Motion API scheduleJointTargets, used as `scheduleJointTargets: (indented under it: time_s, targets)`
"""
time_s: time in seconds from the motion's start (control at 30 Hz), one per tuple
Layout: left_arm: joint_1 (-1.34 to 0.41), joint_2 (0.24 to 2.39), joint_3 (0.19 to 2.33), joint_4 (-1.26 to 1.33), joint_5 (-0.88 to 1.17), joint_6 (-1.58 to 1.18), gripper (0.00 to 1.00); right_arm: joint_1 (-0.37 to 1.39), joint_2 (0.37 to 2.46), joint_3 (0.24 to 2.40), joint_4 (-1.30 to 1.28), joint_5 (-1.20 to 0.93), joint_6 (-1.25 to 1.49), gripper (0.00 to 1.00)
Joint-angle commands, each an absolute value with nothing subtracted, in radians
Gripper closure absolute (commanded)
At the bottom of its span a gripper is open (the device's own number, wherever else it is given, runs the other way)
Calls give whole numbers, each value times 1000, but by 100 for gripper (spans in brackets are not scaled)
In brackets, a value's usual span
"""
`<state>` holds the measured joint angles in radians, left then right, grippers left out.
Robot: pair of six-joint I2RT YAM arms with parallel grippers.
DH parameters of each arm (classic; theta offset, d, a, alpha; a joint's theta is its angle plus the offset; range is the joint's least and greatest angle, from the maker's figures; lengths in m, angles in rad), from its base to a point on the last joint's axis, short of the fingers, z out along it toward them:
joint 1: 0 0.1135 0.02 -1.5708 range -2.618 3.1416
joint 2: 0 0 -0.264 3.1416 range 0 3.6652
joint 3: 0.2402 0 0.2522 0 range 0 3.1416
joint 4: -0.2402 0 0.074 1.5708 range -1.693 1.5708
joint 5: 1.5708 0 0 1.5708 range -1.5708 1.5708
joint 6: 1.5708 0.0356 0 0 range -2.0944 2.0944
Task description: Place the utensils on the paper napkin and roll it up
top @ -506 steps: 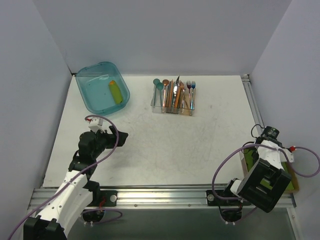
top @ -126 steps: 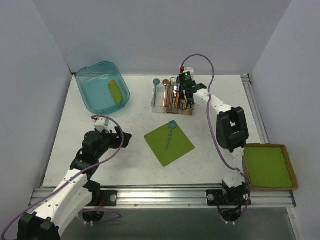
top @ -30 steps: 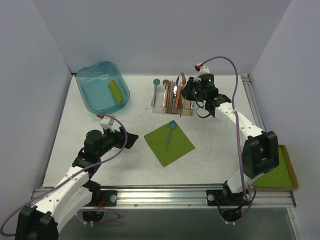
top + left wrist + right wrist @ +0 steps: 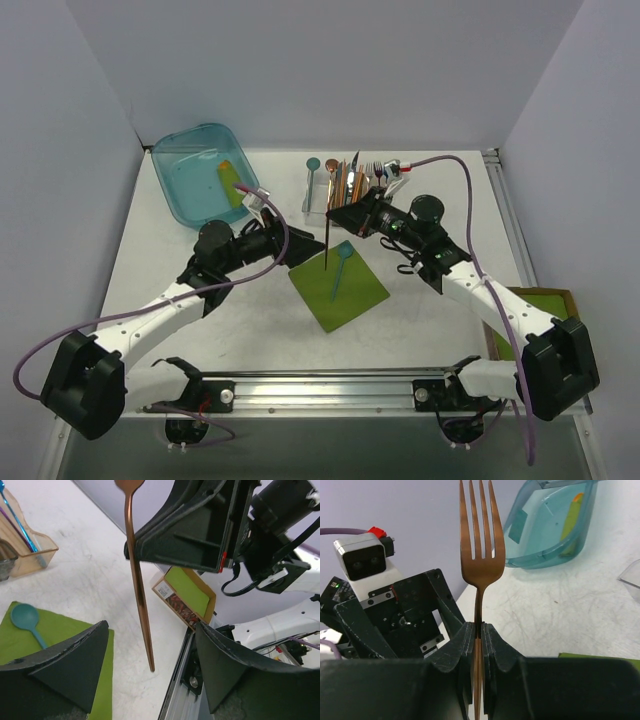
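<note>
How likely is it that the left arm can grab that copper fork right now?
Probably yes. The copper fork hangs upright, pinched just below its tines by the right arm's fingers, and its bare handle sits between the left arm's open fingers with nothing in between.

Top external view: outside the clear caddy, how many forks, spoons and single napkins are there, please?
Forks: 1, the copper fork in the right pincer.
Spoons: 1, the teal spoon lying on the green napkin.
Single napkins: 1, that green napkin.
Total: 3.
</note>
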<state>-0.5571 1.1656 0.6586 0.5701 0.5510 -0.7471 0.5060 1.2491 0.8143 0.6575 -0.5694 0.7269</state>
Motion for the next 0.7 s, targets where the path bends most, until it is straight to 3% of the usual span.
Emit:
scheduleJointTargets:
  time_s: [0.0, 0.27, 0.6, 0.67]
  targets:
    - [-563, 1193, 716, 690, 591, -781, 21, 522, 1223, 796, 842, -626, 814, 100]
    - [-563, 1219, 741, 704, 600, -787, 28, 545, 1230, 775, 920, -652, 865, 100]
    - [-563, 1215, 741, 739, 606, -805, 51, 555, 1241, 761, 963, -667, 891, 100]
    - [-563, 1215, 742, 755, 609, -818, 63, 560, 1244, 758, 972, -672, 891, 100]
